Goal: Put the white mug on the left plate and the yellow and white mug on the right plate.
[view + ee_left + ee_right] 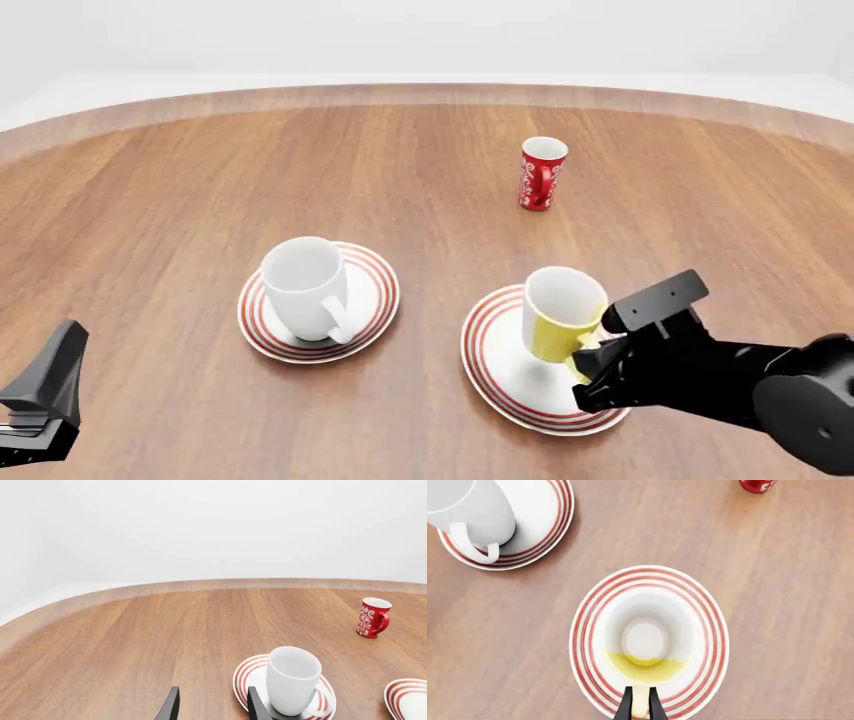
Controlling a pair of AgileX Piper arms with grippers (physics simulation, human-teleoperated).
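Observation:
The white mug (pixel 304 283) stands upright on the left plate (pixel 376 268), its handle toward the front. In the left wrist view, the same white mug (pixel 291 679) sits on the left plate (pixel 245 674), just beside my left gripper (pixel 212 707), which is open and holds nothing. From the front, the left gripper (pixel 60 360) is low at the near left, well off the plate. The yellow and white mug (pixel 561 312) is over the middle of the right plate (pixel 487 345). My right gripper (pixel 591 352) is shut on its handle. Seen from the right wrist, the right gripper (pixel 640 707) pinches the yellow handle, with the mug (pixel 647 640) centred in the plate (pixel 582 640).
A red-and-white patterned tall cup (pixel 541 173) stands further back on the wooden table (pixel 160 200), behind the right plate; it also shows as the cup (pixel 372 617). The table's curved far edge (pixel 427 92) runs across the back.

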